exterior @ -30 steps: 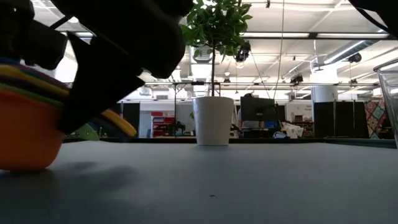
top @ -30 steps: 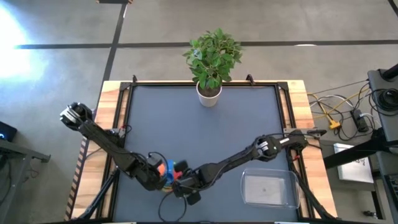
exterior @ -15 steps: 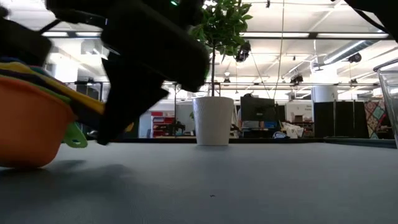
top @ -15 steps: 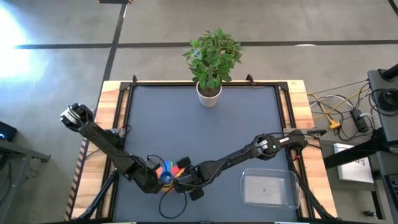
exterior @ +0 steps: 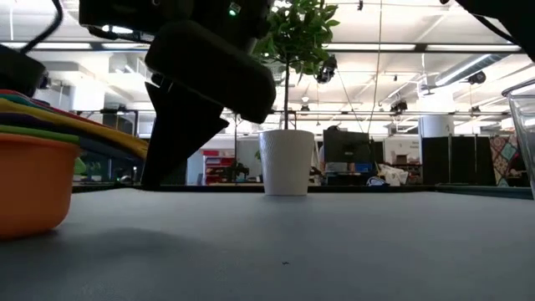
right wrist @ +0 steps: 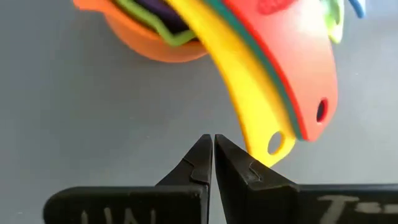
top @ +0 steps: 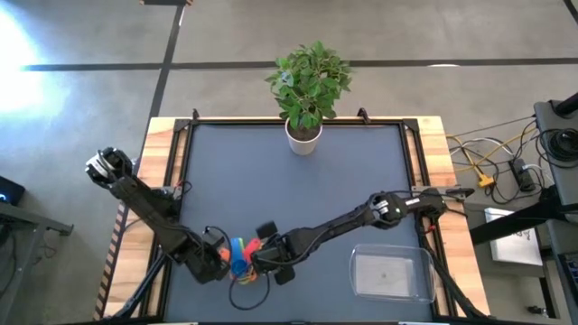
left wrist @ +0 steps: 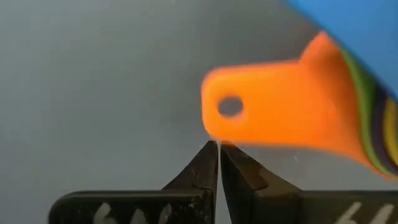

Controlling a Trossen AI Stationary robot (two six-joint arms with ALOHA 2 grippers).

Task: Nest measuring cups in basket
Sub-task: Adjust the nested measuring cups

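Sitting as one nested stack (top: 239,255) on the dark tabletop (top: 298,181), the measuring cups rest well to the left of the clear basket (top: 390,274), which lies empty near the tabletop's right front corner. The cups are already one inside another, with the orange cup (exterior: 29,180) outermost at the bottom and the others layered in it, so what remains is, by my reading, only to carry the stack across into the basket.

The left claw (left wrist: 219,146) is clenched on nothing, its tips pressed together just short of the orange handle (left wrist: 273,106), on the side of the stack away from the basket. The right claw (right wrist: 213,140) is likewise clenched and empty, its tips just beside the yellow handle (right wrist: 255,112), which fans out under the red handle (right wrist: 292,68); it comes at the stack from the basket side. With both claws shut and set on opposite flanks of the stack, they seem placed to brace or nudge it rather than to grip it, perhaps to square up the splayed handles.

The handles point several ways, which leaves no single clean place to pinch. Either claw would have to release its tips before it could take a handle or rim.

The potted plant (top: 305,86) stands at the far edge, well away from the stack and out of any path to the basket.
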